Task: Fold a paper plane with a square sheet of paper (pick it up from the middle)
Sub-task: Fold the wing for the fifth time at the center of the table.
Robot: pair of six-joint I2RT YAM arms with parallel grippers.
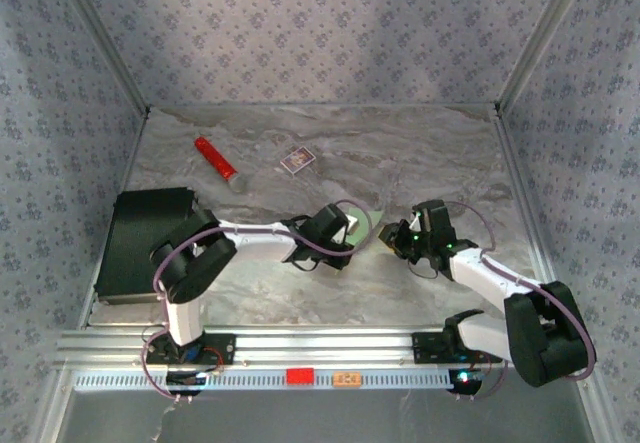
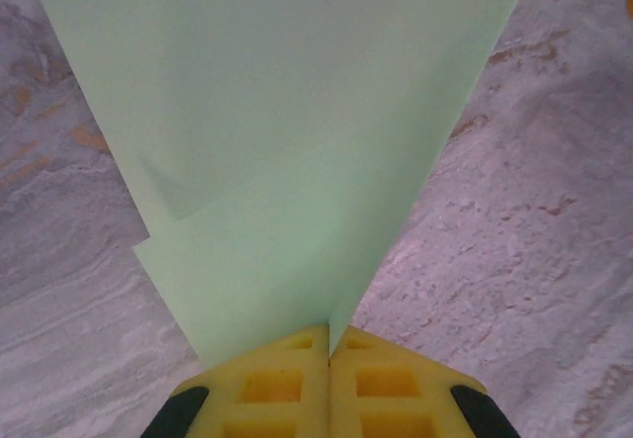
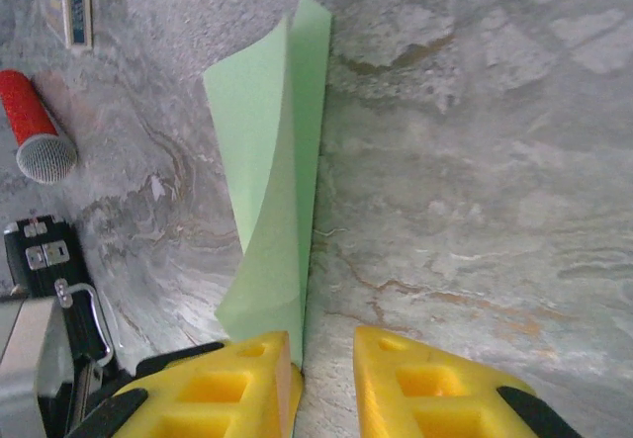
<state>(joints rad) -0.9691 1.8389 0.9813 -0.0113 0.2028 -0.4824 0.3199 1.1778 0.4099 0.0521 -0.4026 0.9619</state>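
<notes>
The left arm (image 1: 255, 235) and the right arm (image 1: 490, 278) are built alike, with slim white link shells between bulky black joint housings, and each is mounted on a black base plate (image 1: 437, 344) at the near edge. A thin lilac cable (image 1: 330, 260) loops loosely along each arm, and a small green light (image 1: 413, 231) glows near the right arm's far end. The left gripper (image 2: 328, 331) and right gripper (image 3: 324, 344) have bright yellow fingers (image 3: 415, 384) moulded with square recesses, with black at their outer corners.

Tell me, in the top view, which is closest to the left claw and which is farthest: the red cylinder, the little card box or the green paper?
1. Green paper: pinched in the left claw.
2. Purple-and-white card box: behind it, slightly left.
3. Red cylinder: farthest, back left.
</notes>
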